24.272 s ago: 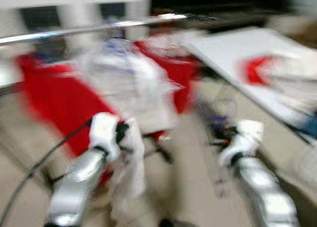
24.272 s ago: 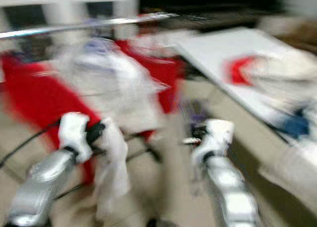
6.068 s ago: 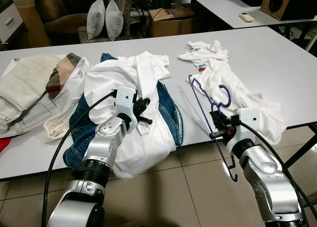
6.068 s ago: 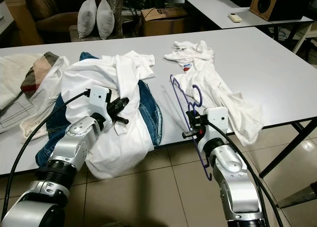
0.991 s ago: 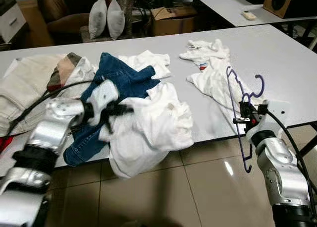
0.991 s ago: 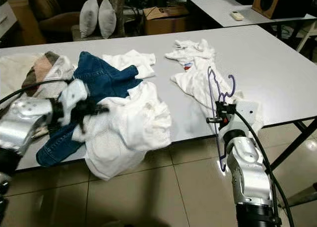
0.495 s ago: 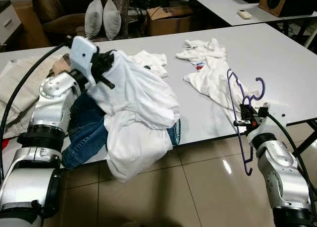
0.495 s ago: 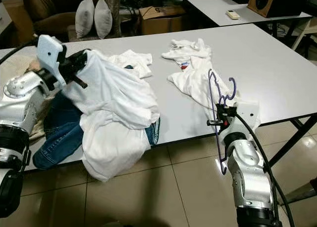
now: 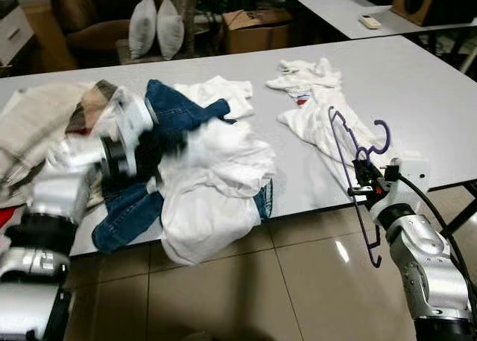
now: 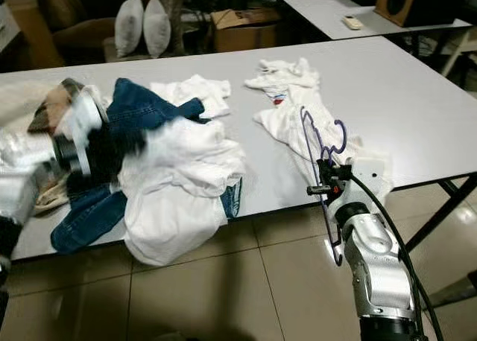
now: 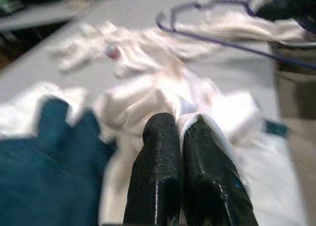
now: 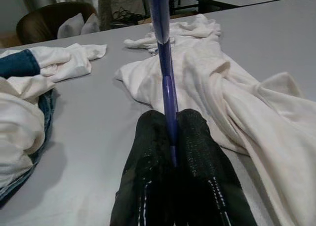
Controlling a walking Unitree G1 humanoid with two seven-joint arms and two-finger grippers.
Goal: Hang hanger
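The right end effector (image 12: 170, 137) is clamped on the purple hanger (image 9: 356, 158), holding it upright at the desk's (image 9: 417, 88) near edge beside a spread white shirt (image 9: 317, 118). The left end effector (image 11: 178, 132), blurred, pinches a white shirt (image 9: 216, 177) lying over blue jeans (image 9: 168, 118) on the desk.

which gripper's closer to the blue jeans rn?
Left. The left gripper is shut on the white shirt lying over the blue jeans. The right gripper holds the purple hanger at the table's near edge, well apart.
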